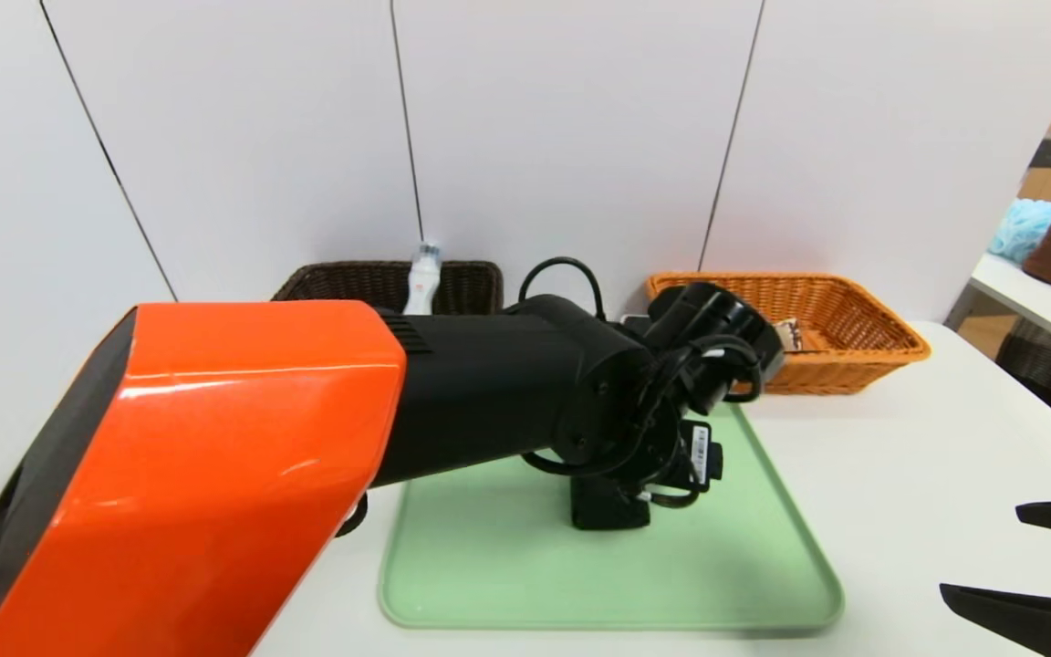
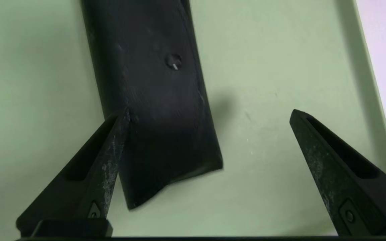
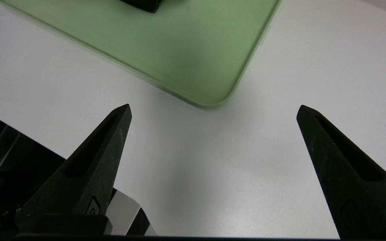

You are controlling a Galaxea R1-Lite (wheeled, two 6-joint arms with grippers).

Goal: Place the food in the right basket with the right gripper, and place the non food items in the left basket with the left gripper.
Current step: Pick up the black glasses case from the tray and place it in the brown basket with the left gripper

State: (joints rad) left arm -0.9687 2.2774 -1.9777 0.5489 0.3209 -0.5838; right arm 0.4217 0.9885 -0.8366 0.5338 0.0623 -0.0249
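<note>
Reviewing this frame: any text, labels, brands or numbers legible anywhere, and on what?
Nothing can be read with confidence.
White label on the left arm's wrist: printed code, too small to read.
Packet in the orange basket: dark print, too blurred to read.
White bottle in the dark basket: markings too small.
Black object on the green tray: no text.

The left arm reaches forward across the middle of the scene, its wrist angled downward, and the left gripper has its fingers spread wide. The right gripper sits parked near the right, fingers equally wide apart.
</note>
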